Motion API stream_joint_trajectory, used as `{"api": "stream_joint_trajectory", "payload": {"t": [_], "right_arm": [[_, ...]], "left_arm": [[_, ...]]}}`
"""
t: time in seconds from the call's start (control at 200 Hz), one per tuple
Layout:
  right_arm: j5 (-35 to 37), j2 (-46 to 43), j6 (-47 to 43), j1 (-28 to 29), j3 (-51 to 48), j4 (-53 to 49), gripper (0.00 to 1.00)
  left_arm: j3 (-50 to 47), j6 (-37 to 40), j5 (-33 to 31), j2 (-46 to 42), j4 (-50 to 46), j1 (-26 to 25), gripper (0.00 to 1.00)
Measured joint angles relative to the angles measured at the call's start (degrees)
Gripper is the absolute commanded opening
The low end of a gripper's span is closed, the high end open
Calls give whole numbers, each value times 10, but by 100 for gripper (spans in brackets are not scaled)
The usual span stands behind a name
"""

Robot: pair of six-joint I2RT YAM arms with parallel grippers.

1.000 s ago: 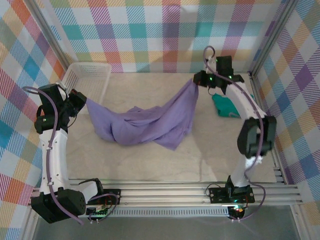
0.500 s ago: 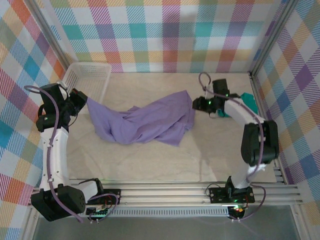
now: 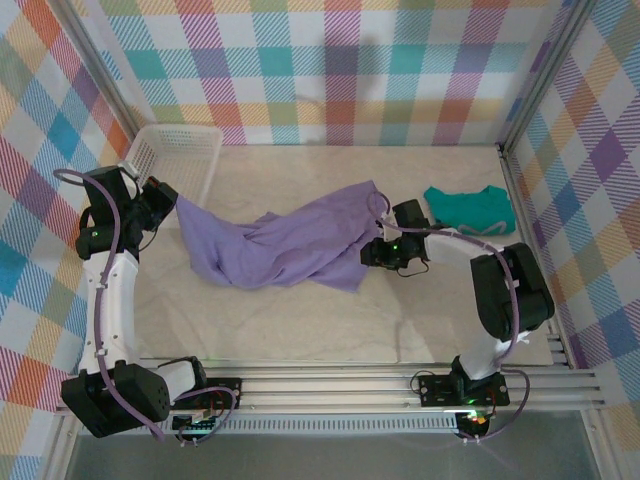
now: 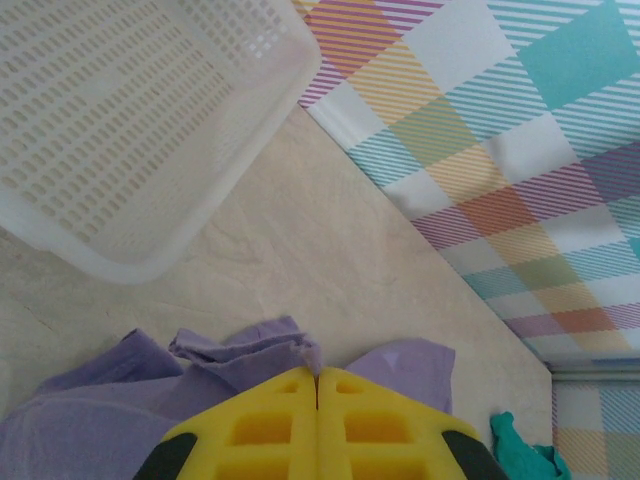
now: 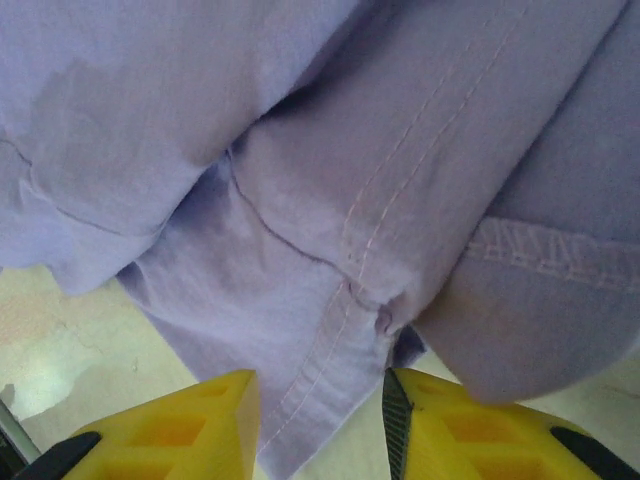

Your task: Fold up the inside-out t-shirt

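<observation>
A second ago the right gripper (image 3: 370,252) held one corner of the inside-out t-shirt (image 3: 290,245) high near the far wall, so the cloth hung stretched between both arms. That corner is now let go and the right gripper has come down low at the shirt's edge. Its yellow fingers (image 5: 190,425) are spread, with a stitched hem lying loose between them. The left gripper (image 3: 165,200) has barely moved. Its jaws are pressed together on the shirt's other corner, and purple folds bunch just past its tips (image 4: 318,375). From that pinch the shirt slopes down into a crumpled heap that reaches across to the right gripper. The teal garment (image 3: 470,208), earlier half hidden by the right arm, lies flat beyond and outboard of the right gripper. A white basket (image 3: 175,155) sits just beyond the left gripper. The pale marbled table (image 3: 300,330) is enclosed by bright plaid walls (image 3: 330,70).
</observation>
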Motion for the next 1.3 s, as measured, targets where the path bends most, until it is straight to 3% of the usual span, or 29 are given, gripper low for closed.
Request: {"api": "stream_joint_trajectory", "payload": {"t": [0.285,0.46,0.885,1.3], "right_arm": [[25,19,-7,2,4,12,39],[2,24,-3,3,4,39,32],[-14,27,6,3,14,58,24],[-8,63,7,3,50,77,23]], "left_arm": [[0,0,2,0,0,-3,0],[0,0,2,0,0,-3,0],[0,0,2,0,0,-3,0],[0,0,2,0,0,-4,0]]}}
